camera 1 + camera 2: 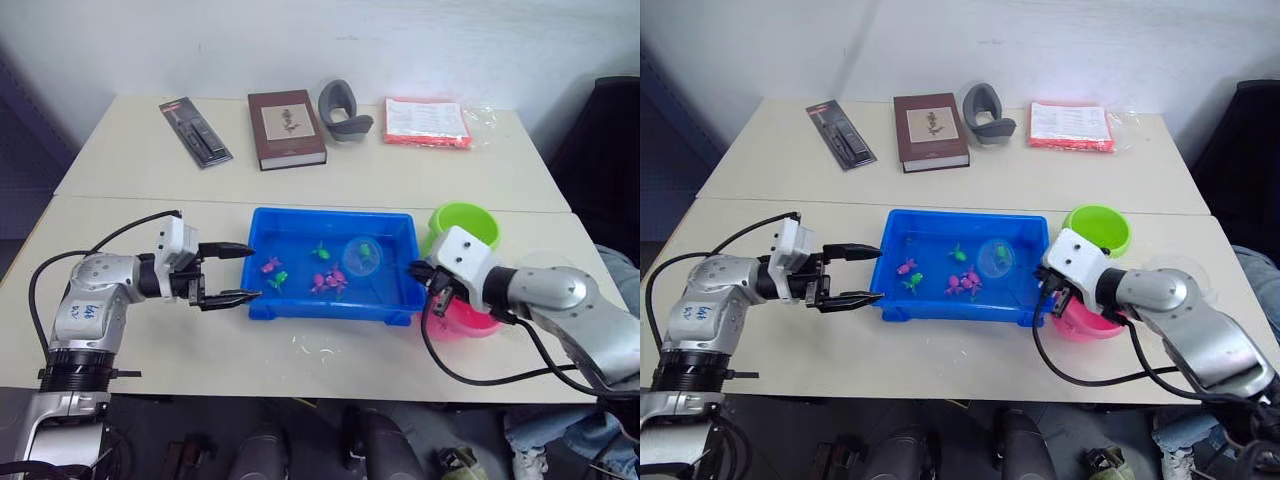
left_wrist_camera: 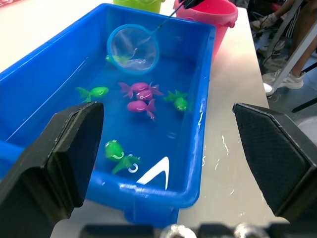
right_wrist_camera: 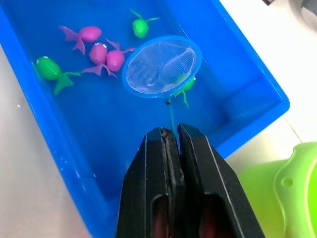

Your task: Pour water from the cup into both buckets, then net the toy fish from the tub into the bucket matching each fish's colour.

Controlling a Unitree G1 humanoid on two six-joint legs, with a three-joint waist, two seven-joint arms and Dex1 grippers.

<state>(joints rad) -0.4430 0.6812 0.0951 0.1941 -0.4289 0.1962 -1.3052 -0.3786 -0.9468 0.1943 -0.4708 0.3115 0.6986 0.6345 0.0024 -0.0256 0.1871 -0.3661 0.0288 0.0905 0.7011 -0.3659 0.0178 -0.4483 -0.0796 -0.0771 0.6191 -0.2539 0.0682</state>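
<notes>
Two grippers at opposite ends of tub [image 1: 300,305]. Tub = shallow rect. tray, glossy bright blue plastic, rolled rim, water inside; sits on pale matte table [image 1: 150,200].

Right gripper [image 3: 171,130]: black fingers pressed together, pinching thin straight handle of net [image 3: 161,66]. Net = round blue hoop w/ fine pale mesh, lying inside tub at its right part, hoop over a green fish [image 3: 186,85].

Left gripper [image 1: 240,272]: fingers spread wide, holding nothing, tips just beside tub's left wall; cannot tell if touching.

Fish: small smooth plastic, clustered mid-tub. Two magenta fish [image 3: 106,57] touching side by side, third magenta [image 3: 81,34] near them; green ones [image 2: 119,151] scattered round.

Buckets off tub's right end: lime green bucket [image 1: 463,225] further back, pink bucket [image 1: 470,318] nearer front, partly behind right wrist. Both round, smooth plastic.

Edges/room: small wet spots on table in front of tub. Far table half well apart from tub: book [image 1: 286,128], flat dark blister pack [image 1: 195,131], grey curved object [image 1: 343,108], red-edged packet [image 1: 427,121]. Open table between tub and those.
</notes>
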